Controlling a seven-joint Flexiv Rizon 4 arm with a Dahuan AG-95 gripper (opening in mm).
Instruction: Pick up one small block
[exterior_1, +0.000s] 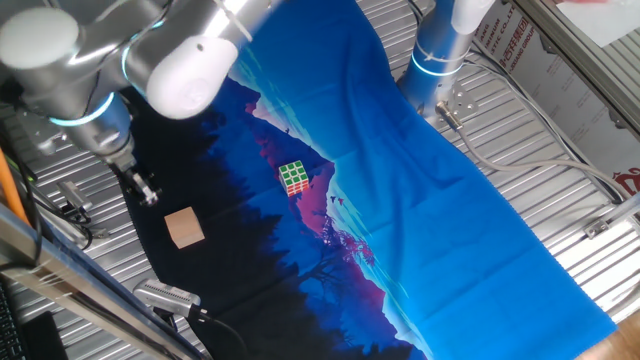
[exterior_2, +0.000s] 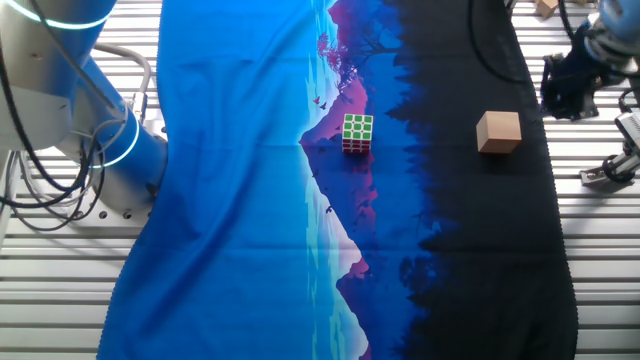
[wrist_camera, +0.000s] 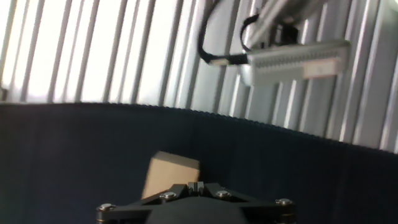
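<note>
The small block (exterior_1: 185, 228) is a plain tan wooden cube lying on the black part of the cloth; it also shows in the other fixed view (exterior_2: 498, 132). My gripper (exterior_1: 146, 190) hangs a little above the cloth's edge, beside the block and apart from it; it also shows in the other fixed view (exterior_2: 566, 92). In the hand view the block (wrist_camera: 171, 173) lies just beyond the fingertips, slightly left of them. The gripper (wrist_camera: 196, 185) has its two fingers pressed together with nothing between them.
A green-and-white puzzle cube (exterior_1: 294, 177) sits mid-cloth, also in the other fixed view (exterior_2: 358, 133). A grey cabled device (wrist_camera: 292, 61) lies on the slatted metal table just past the cloth's edge (exterior_1: 165, 296). A second arm's base (exterior_1: 438, 55) stands at the far side.
</note>
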